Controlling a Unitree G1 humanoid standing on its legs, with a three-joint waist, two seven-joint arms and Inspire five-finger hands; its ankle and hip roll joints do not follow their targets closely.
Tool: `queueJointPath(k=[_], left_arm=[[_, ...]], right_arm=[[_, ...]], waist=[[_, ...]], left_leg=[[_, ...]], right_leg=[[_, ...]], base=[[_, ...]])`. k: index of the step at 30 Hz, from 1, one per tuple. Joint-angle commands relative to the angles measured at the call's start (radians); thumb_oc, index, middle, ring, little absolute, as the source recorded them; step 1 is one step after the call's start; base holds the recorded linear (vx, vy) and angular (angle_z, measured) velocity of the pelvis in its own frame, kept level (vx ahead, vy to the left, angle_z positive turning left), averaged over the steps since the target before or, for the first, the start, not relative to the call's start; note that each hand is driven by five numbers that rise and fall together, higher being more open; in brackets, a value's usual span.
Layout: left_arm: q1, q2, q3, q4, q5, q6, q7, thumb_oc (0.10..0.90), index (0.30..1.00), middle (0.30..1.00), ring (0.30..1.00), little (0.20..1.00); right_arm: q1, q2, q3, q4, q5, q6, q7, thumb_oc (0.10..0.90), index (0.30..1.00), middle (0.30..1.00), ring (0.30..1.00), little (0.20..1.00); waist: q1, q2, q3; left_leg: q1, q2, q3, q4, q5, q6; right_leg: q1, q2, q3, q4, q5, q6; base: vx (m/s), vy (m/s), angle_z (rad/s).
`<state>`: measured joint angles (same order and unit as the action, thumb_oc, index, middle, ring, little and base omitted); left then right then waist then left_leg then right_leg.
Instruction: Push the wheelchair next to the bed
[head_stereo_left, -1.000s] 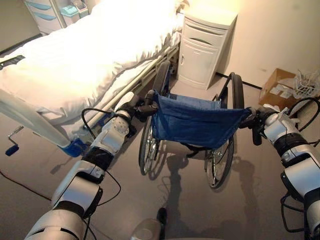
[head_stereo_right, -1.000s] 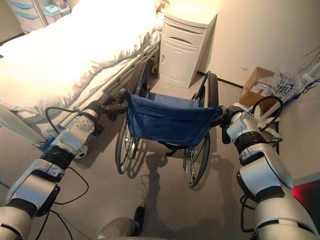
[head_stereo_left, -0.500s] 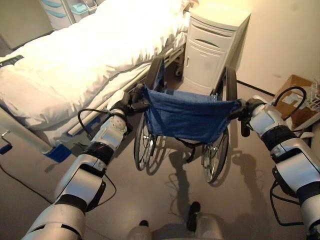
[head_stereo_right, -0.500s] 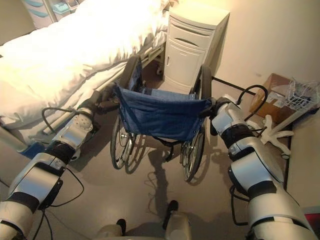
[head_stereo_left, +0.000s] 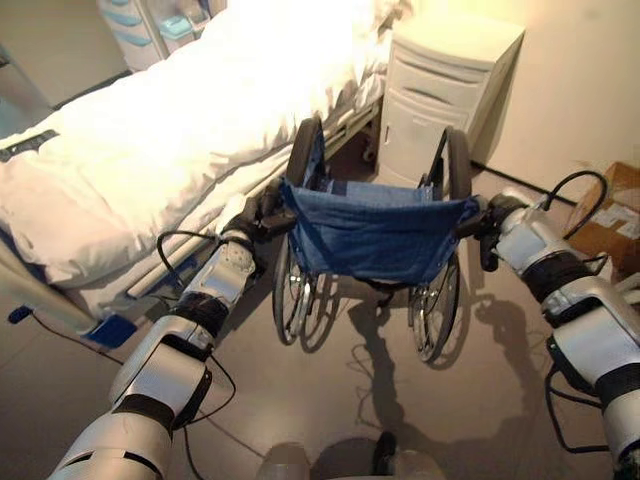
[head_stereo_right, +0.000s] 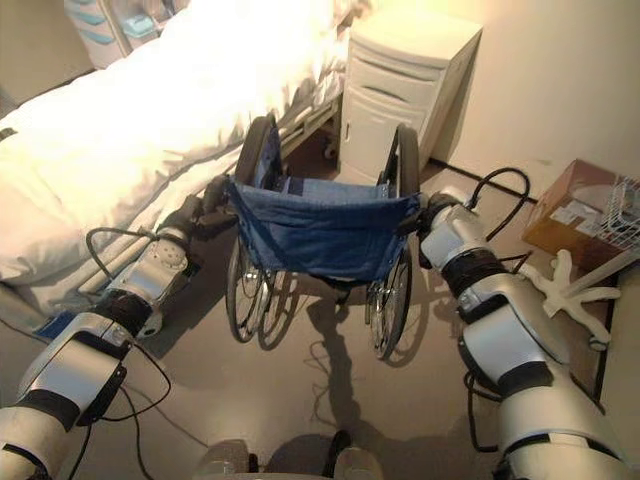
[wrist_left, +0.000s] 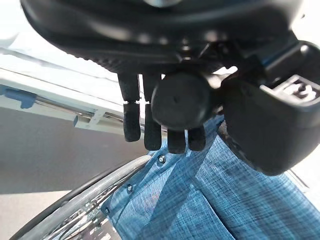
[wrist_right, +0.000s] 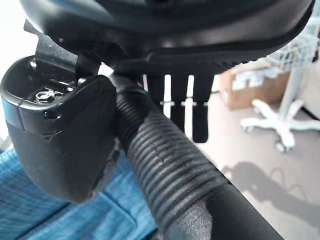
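A hospital-like patient room.
I see a bed (head_stereo_left: 150, 140) with white bedding and a metal side rail, a white bedside cabinet (head_stereo_left: 440, 85), a wheelchair (head_stereo_left: 375, 235) between them, and a rolling stand base (head_stereo_right: 570, 290) on plain floor.

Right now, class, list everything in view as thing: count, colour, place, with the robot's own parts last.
wheelchair: one, blue seat back, black wheels, centre, beside the bed.
bed: one, white bedding, on the left.
bedside cabinet: one, white, ahead of the wheelchair by the wall.
cardboard box: one, brown, floor at right.
wheeled stand base: one, white, floor at right.
left robot hand: one, dark, on the left push handle.
right robot hand: one, dark, on the ribbed right push handle.
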<state>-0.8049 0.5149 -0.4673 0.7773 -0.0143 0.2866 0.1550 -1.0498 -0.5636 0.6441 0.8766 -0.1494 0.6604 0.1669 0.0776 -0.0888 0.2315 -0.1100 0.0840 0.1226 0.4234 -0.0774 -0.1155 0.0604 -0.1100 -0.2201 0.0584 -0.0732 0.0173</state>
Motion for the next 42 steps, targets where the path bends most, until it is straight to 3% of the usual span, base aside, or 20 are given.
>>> queueJointPath(k=[1, 2, 4, 5, 8, 10, 13, 17, 23, 27, 30, 32, 34, 42], left_arm=[[-0.026, -0.002, -0.013, 0.042, 0.028, 0.007, -0.012, 0.400, 0.300, 0.300, 0.300, 0.300], [-0.020, 0.015, -0.012, 0.042, 0.029, 0.011, -0.024, 0.400, 0.300, 0.300, 0.300, 0.300], [-0.007, 0.050, -0.001, 0.037, 0.035, 0.023, -0.043, 0.400, 0.300, 0.300, 0.300, 0.300], [-0.006, 0.066, 0.007, 0.044, 0.027, 0.025, -0.063, 0.400, 0.300, 0.300, 0.300, 0.300], [-0.013, 0.077, -0.013, 0.052, 0.013, 0.029, -0.072, 0.400, 0.300, 0.300, 0.300, 0.300], [-0.015, 0.082, -0.015, 0.061, 0.023, 0.024, -0.071, 0.400, 0.300, 0.300, 0.300, 0.300], [-0.068, 0.072, -0.022, 0.104, 0.044, 0.006, -0.034, 0.400, 0.300, 0.300, 0.300, 0.300], [-0.098, 0.043, -0.035, 0.142, 0.029, 0.006, -0.016, 0.400, 0.300, 0.300, 0.300, 0.300], [-0.047, 0.015, -0.030, 0.139, 0.039, 0.002, -0.015, 0.400, 0.300, 0.300, 0.300, 0.300], [-0.025, 0.033, -0.019, 0.120, 0.031, 0.002, -0.021, 0.400, 0.300, 0.300, 0.300, 0.300], [-0.002, 0.035, -0.001, 0.097, 0.036, 0.006, -0.010, 0.400, 0.300, 0.300, 0.300, 0.300], [0.011, 0.051, 0.016, 0.058, 0.033, 0.016, 0.003, 0.400, 0.300, 0.300, 0.300, 0.300], [0.010, 0.070, 0.022, 0.038, 0.034, 0.017, 0.001, 0.400, 0.300, 0.300, 0.300, 0.300], [0.054, 0.084, 0.009, -0.020, 0.051, 0.054, -0.048, 0.400, 0.300, 0.300, 0.300, 0.300]], right_arm=[[-0.005, 0.065, 0.060, -0.116, 0.060, -0.216, 0.101, 0.400, 0.300, 0.300, 0.300, 0.300], [-0.006, 0.070, 0.058, -0.101, 0.057, -0.229, 0.105, 0.400, 0.300, 0.300, 0.300, 0.300], [-0.023, 0.063, 0.065, -0.089, 0.054, -0.255, 0.132, 0.400, 0.300, 0.300, 0.300, 0.300], [-0.016, 0.063, 0.070, -0.075, 0.074, -0.274, 0.125, 0.400, 0.300, 0.300, 0.300, 0.300], [0.027, 0.067, 0.056, -0.089, 0.049, -0.281, 0.114, 0.400, 0.300, 0.300, 0.300, 0.300], [0.064, 0.079, 0.041, -0.093, 0.046, -0.305, 0.082, 0.400, 0.300, 0.300, 0.300, 0.300], [0.031, 0.118, 0.037, -0.071, 0.055, -0.320, 0.016, 0.400, 0.300, 0.300, 0.300, 0.300], [-0.017, 0.145, 0.037, -0.011, 0.050, -0.339, 0.008, 0.400, 0.300, 0.300, 0.300, 0.300], [0.018, 0.132, 0.026, 0.020, 0.055, -0.351, 0.006, 0.400, 0.300, 0.300, 0.300, 0.300], [0.031, 0.125, 0.024, 0.003, 0.035, -0.366, 0.008, 0.400, 0.300, 0.300, 0.300, 0.300], [0.022, 0.119, 0.031, -0.011, 0.011, -0.373, 0.016, 0.400, 0.300, 0.300, 0.300, 0.300], [-0.014, 0.105, 0.045, -0.030, 0.007, -0.375, 0.019, 0.400, 0.300, 0.300, 0.300, 0.300], [-0.035, 0.090, 0.052, -0.052, 0.020, -0.366, 0.013, 0.400, 0.300, 0.300, 0.300, 0.300], [-0.021, 0.057, 0.063, -0.056, 0.064, -0.355, 0.006, 0.400, 0.300, 0.300, 0.300, 0.300]], waist=[[0.031, 0.058, 0.134], [0.054, 0.066, 0.135], [0.083, 0.069, 0.126], [0.077, 0.069, 0.096], [0.077, 0.063, 0.073], [0.084, 0.054, 0.062], [0.096, 0.043, 0.067], [0.107, 0.043, 0.058], [0.102, 0.042, 0.014], [0.100, 0.046, 0.007], [0.079, 0.055, 0.013], [0.057, 0.057, 0.041], [0.052, 0.053, 0.061], [0.080, 0.058, 0.037]], left_leg=[[-0.126, 0.085, -0.067, -0.210, 0.365, -0.018], [-0.146, 0.088, -0.110, -0.275, 0.389, -0.020], [-0.156, 0.080, -0.131, -0.289, 0.366, -0.012], [-0.110, 0.057, -0.067, -0.280, 0.264, 0.018], [-0.120, 0.017, -0.070, -0.231, 0.198, 0.043], [-0.081, -0.002, -0.068, -0.275, 0.175, 0.064], [-0.077, -0.010, -0.052, -0.320, 0.175, 0.070], [-0.086, -0.029, -0.029, -0.356, 0.180, 0.081], [-0.049, -0.072, -0.011, -0.411, 0.172, 0.114], [-0.024, -0.085, -0.011, -0.418, 0.157, 0.126], [0.028, -0.076, -0.014, -0.447, 0.157, 0.113], [0.079, -0.069, -0.031, -0.475, 0.139, 0.104], [0.088, -0.074, -0.042, -0.481, 0.126, 0.107], [0.104, -0.066, -0.043, -0.469, 0.132, 0.107]], right_leg=[[0.103, 0.048, 0.022, 0.018, 0.038, 0.024], [0.128, 0.046, 0.042, 0.028, 0.013, 0.027], [0.163, 0.034, 0.058, 0.047, -0.036, 0.035], [0.152, 0.013, 0.038, 0.083, -0.058, 0.056], [0.136, -0.009, 0.039, 0.122, -0.073, 0.068], [0.095, -0.046, 0.005, 0.170, -0.037, 0.108], [0.080, -0.084, -0.010, 0.128, 0.011, 0.137], [0.080, -0.108, -0.031, 0.125, 0.065, 0.147], [0.084, -0.126, 0.000, 0.189, 0.150, 0.161], [0.064, -0.116, 0.000, 0.198, 0.149, 0.158], [-0.009, -0.090, -0.015, 0.104, 0.130, 0.145], [-0.143, -0.096, -0.015, 0.017, 0.213, 0.148], [-0.189, -0.098, -0.009, -0.003, 0.251, 0.157], [-0.093, -0.074, -0.055, -0.009, 0.185, 0.146]], base=[[0.52, 0.319, -0.47], [0.38, 0.267, -0.48], [0.43, 0.386, -0.92], [0.32, 0.348, -1.10], [0.27, 0.268, -0.84], [0.26, 0.232, -0.50], [0.04, 0.134, -0.33], [0.04, 0.153, -0.35], [0.22, 0.166, -0.10], [0.16, 0.065, 0.04], [0.10, -0.032, 0.08], [0.01, -0.142, -0.32], [-0.04, -0.156, -0.17], [0.06, -0.137, 0.42]])
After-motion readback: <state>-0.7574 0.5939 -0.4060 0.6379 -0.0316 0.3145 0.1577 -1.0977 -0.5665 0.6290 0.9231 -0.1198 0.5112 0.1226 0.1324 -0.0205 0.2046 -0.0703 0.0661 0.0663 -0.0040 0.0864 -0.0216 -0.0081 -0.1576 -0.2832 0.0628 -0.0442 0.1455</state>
